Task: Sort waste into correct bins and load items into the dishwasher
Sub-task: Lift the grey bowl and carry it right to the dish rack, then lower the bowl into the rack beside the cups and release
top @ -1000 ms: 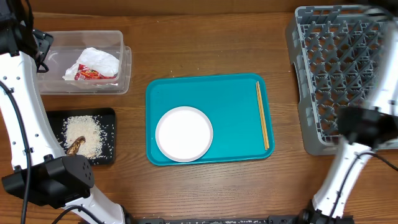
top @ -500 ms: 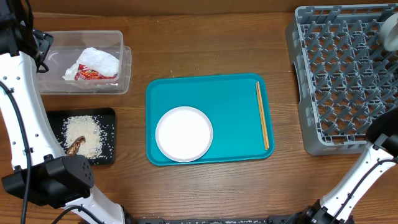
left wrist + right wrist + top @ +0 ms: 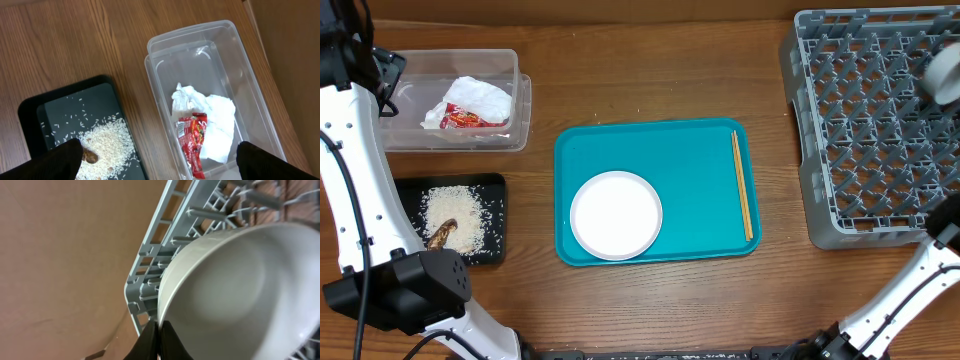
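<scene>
Seen from above, the large grey plastic dish rack (image 3: 870,120) stands at the right end of the wooden counter (image 3: 650,80). A second ago the right arm lay blurred across this rack. Now it has swung out to the right edge, and only a round white bowl (image 3: 945,75) shows there, over the grid. The round white plate (image 3: 616,215) and the thin wooden chopsticks (image 3: 743,185) have not moved from the teal plastic tray (image 3: 690,160). I judge that a dish is being loaded, and two items still wait.

In the left wrist view, the left end effector (image 3: 160,162) hangs with its fingers wide apart and holds nothing. Below it, the crumpled white napkin (image 3: 210,120) and the red snack wrapper (image 3: 192,137) lie in the clear plastic tub (image 3: 200,32). The white rice grains (image 3: 107,140) lie on the flat black tray (image 3: 30,107). The waste looks sorted.

In the right wrist view, the right end effector (image 3: 159,330) is clamped on the rim of the bowl, which is tilted close to the rack's pegs. Whether the bowl touches them, I cannot tell.
</scene>
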You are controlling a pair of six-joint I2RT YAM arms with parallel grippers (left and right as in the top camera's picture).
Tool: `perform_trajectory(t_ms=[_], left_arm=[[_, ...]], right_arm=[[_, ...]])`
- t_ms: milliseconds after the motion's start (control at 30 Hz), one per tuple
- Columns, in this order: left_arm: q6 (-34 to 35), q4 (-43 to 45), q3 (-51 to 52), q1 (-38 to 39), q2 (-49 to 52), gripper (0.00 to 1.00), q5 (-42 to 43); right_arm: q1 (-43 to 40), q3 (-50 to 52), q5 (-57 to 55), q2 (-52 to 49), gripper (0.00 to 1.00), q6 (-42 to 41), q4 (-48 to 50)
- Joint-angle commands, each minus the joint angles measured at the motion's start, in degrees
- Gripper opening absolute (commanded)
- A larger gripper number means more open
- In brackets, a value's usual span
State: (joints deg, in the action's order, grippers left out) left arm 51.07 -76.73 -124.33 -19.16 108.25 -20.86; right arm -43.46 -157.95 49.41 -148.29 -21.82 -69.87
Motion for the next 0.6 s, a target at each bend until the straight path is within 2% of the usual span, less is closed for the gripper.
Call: perform_trajectory(t_ms=[0, 267, 567], left_arm=[[-0.04, 0.11, -0.22, 0.15, 0.22, 1.0, -1.09], [-0.04, 0.09, -0.22, 0.15, 0.22, 1.0, -1.09], [-0.04, 0.09, -0.22, 0.15, 0.22, 1.0, -1.09]], right_arm=[[-2.49, -0.9, 3.02, 1.9, 0.04, 4.55, -1.53], [-3.39, -0.68, 5.9, 1.88, 0.04, 8.46, -3.52], [-1.42, -0.68, 9.18, 1.88, 0.04, 8.39, -4.68]])
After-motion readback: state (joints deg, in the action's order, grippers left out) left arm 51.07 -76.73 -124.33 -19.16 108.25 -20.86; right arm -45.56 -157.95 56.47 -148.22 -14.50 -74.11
